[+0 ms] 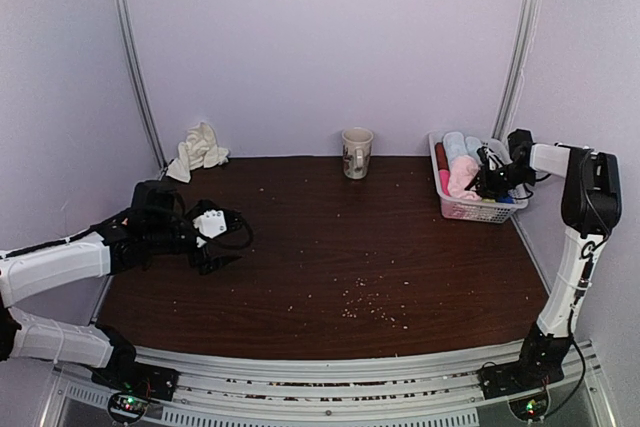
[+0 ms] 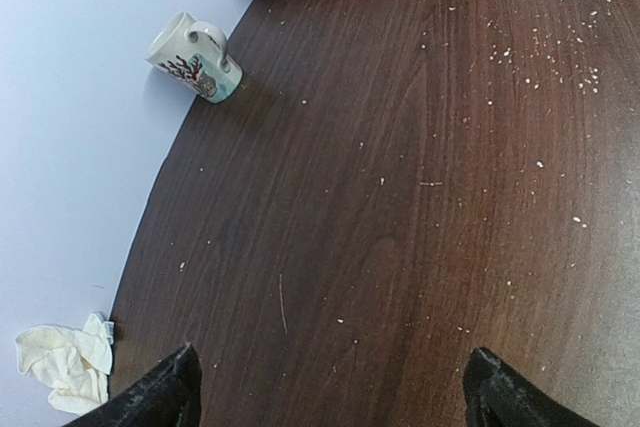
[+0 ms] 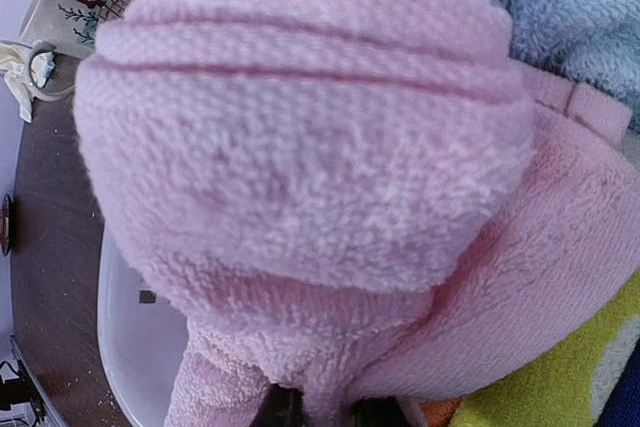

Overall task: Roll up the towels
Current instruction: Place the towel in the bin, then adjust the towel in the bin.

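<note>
Your right hand (image 1: 488,183) is clamped on the pale pink towel (image 3: 300,197) in the basket (image 1: 475,212), about to let it go. Your left hand (image 1: 232,244) hangs open, well away from the basket.

The pale pink towel (image 3: 300,197) is one even pink, the cream-white towel (image 2: 65,367) plain. The mug (image 2: 193,59) is cream with red sprigs and a teal foot. The table (image 1: 340,247) is dark brown woodgrain, pale-flecked; the basket (image 1: 470,211) white lattice.
</note>
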You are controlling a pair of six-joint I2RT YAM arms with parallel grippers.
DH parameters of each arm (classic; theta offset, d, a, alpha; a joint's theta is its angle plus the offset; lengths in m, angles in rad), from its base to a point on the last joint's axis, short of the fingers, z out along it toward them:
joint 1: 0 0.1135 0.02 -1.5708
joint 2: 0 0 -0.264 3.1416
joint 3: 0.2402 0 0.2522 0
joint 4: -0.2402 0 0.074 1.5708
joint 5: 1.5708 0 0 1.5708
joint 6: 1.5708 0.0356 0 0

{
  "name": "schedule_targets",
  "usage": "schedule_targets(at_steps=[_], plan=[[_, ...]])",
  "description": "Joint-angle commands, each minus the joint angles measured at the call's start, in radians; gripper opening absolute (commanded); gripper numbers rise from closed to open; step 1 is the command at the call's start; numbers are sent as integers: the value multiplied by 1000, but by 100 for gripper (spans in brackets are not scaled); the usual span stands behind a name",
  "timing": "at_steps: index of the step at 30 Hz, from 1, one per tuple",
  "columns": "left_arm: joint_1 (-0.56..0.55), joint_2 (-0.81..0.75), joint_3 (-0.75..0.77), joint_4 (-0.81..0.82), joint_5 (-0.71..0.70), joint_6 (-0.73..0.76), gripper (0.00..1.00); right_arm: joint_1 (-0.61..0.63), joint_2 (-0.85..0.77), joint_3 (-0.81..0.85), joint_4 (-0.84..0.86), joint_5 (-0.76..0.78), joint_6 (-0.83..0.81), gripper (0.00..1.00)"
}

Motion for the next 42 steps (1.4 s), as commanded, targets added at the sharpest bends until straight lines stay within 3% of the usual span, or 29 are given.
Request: schedule_targets(at_steps=[1,7,14,22,30,42], plan=[[7,-1,0,33,20,5,93,9,16,-35,-149,134,-9,14],[8,1,2,34,19,3,92,9,-60,-28,-141,183,8,37],[7,5,2,34,17,3,93,11,-129,-28,-139,216,11,44],[8,6,3,36,15,3,93,20,-197,-29,-91,199,41,45],[8,11,-1,41,1,7,93,35,-290,-26,130,287,197,43],[8,26,-6,49,-14,10,93,132,-71,89,157,414,211,36]])
